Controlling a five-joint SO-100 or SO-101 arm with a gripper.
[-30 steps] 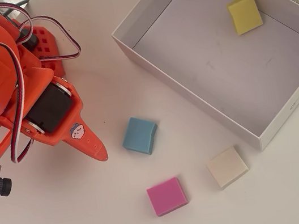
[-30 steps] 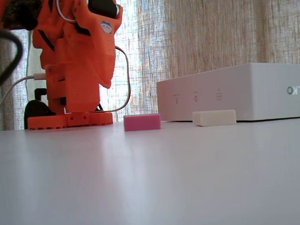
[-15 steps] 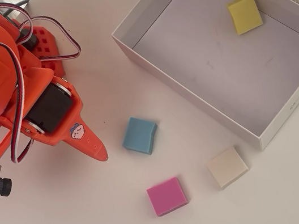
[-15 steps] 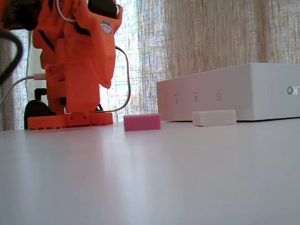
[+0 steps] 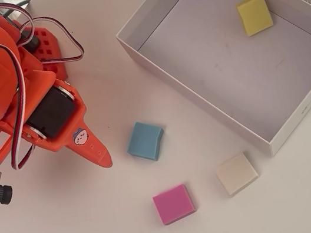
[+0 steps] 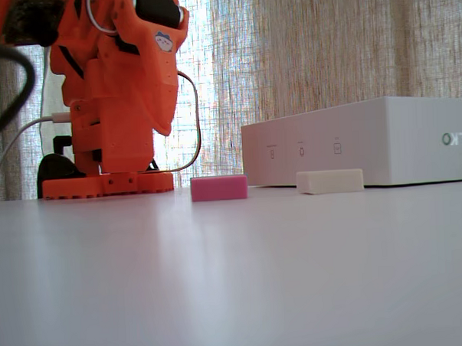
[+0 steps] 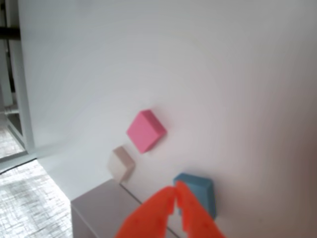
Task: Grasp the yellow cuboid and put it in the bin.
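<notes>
overhead view: the yellow cuboid (image 5: 254, 14) lies flat inside the bin (image 5: 193, 89), near its far right corner. fixed view: the pink block (image 6: 218, 187) sits beside the bin (image 6: 368, 140). wrist view: the gripper (image 7: 175, 189) has its fingertips pressed together, holding nothing, beside the blue block (image 7: 198, 191).

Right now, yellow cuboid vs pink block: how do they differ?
Colour: the yellow cuboid is yellow, the pink block is pink. Place: the yellow cuboid lies inside the bin, near its far corner; the pink block sits on the table outside it. Both are flat squares of like size.
</notes>
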